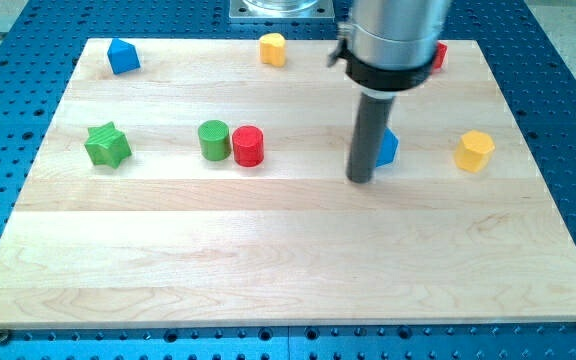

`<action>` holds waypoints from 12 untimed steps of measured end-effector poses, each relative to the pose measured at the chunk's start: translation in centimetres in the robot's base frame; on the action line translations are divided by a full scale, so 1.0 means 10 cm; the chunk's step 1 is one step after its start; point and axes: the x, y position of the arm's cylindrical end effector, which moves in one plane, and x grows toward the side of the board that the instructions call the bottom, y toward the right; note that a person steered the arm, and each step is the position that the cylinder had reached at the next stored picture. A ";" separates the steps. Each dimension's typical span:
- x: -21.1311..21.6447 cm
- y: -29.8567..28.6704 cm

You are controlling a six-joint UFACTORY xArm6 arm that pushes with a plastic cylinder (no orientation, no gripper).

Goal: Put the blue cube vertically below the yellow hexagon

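The blue cube sits right of the board's middle, mostly hidden behind my rod. My tip rests on the board just left of and slightly below the cube, touching or nearly touching it. The yellow hexagon lies further toward the view's right, at about the same height as the cube.
A wooden board lies on a blue perforated table. On it are a green star, a green cylinder, a red cylinder, a blue block at top left, a yellow block at top, and a red block partly behind the arm.
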 end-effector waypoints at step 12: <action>-0.16 1.43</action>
